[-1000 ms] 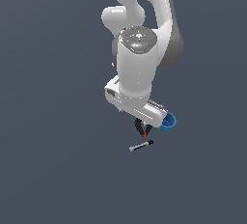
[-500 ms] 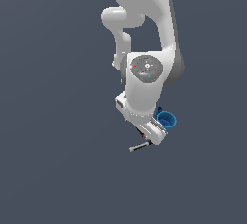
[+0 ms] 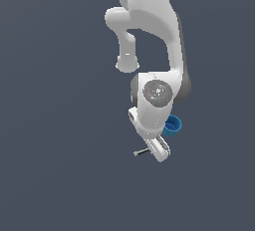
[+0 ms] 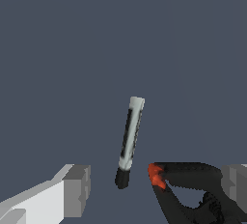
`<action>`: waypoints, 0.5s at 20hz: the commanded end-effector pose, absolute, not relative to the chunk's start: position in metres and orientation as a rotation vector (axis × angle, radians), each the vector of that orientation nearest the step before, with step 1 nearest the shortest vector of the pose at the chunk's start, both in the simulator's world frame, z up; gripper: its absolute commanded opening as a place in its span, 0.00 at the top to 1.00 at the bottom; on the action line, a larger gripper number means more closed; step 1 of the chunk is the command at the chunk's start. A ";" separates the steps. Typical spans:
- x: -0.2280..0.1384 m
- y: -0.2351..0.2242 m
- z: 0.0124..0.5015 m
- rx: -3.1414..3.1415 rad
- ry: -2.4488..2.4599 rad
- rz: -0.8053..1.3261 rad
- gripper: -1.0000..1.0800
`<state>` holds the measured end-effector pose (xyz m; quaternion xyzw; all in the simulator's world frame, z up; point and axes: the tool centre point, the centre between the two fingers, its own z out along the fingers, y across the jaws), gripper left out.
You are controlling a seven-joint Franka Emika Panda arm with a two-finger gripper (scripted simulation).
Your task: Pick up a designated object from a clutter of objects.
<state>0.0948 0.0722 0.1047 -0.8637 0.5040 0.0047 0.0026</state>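
Marker [image 4: 130, 141] lies flat between spread tool [image 4: 157, 189] fingers, beside clamp [image 4: 193, 189].

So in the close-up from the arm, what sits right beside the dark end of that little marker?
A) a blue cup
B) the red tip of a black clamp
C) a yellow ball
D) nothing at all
B: in the wrist view the marker's black end lies next to the red tip of the black clamp, not touching it.
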 end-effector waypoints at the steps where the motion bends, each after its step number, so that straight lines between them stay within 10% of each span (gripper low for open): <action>1: 0.097 0.076 0.093 -2.668 1.652 0.011 0.04; 10: 0.100 0.085 0.065 -2.572 1.802 0.002 0.04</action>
